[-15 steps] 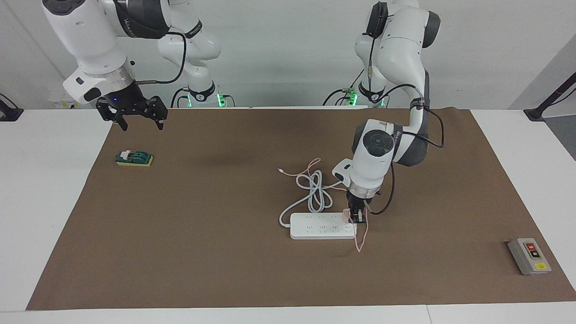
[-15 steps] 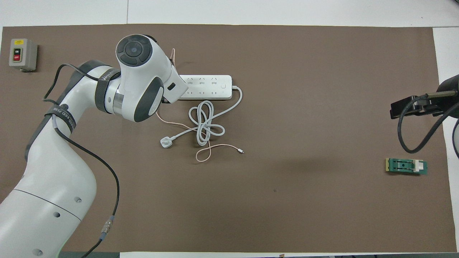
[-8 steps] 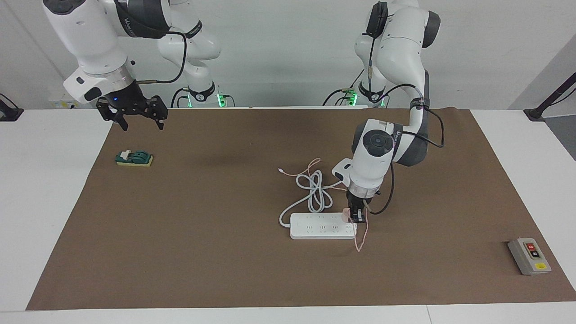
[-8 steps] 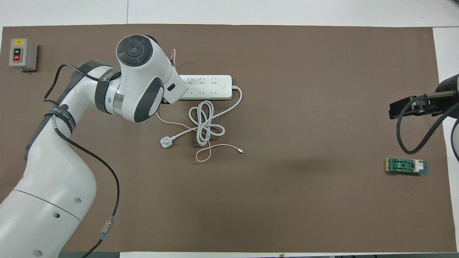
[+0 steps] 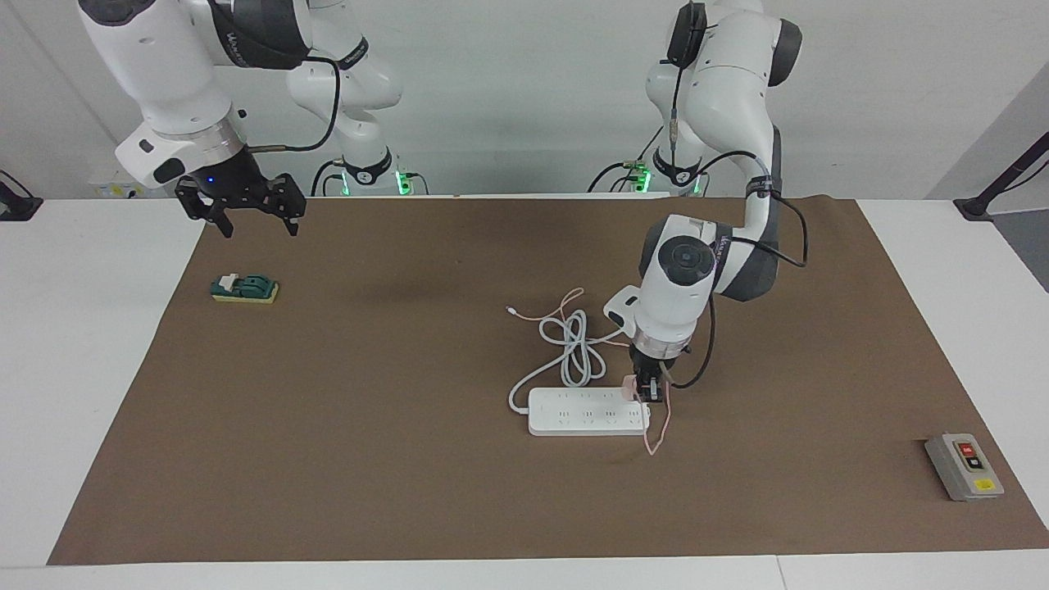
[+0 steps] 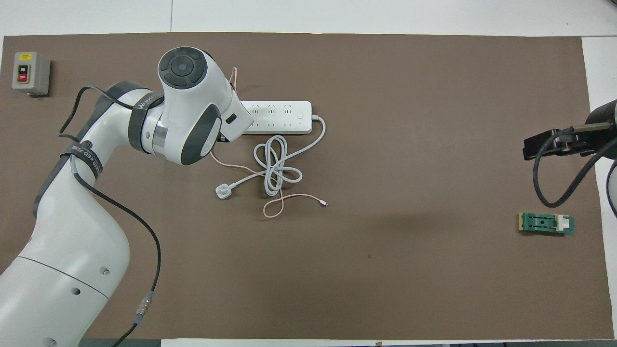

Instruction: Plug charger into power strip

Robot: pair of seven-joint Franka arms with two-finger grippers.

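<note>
On the desk [image 5: 98, 344] lies one brown mat [image 5: 410, 459], and on it one power strip [image 5: 574, 412], one charger [image 5: 629, 388], one grey switch box [image 5: 964, 466] and one small green block [image 5: 244, 288]. Two arms work here, each with one claw.

The power strip is a long flat white bar with two rows of sockets. Its thick white cord [image 6: 277, 166] lies in loose loops on the robots' side of it and ends in a round white plug [image 6: 222, 192]. The charger is a small pale-pink cube. It sits at the end of the strip toward the left arm's end of the desk, right at the strip's top face. Whether its prongs are seated in a socket cannot be told. Its thin pink cable [image 6: 289, 196] hangs down past the strip's end and also trails across the white cord loops.

The left claw [image 5: 650, 392] points straight down over that end of the strip and is clenched on the charger. The right claw [image 5: 256, 220] hangs released, fingers spread, over the mat's edge at the right arm's end, above the green block; that arm waits.

The facing view shows the charger and the left claw's tips. In the overhead view the left arm's wrist covers both, along with that end of the strip. The overhead view gives the round plug clearly, and it shows the ON and OFF buttons on the switch box.
</note>
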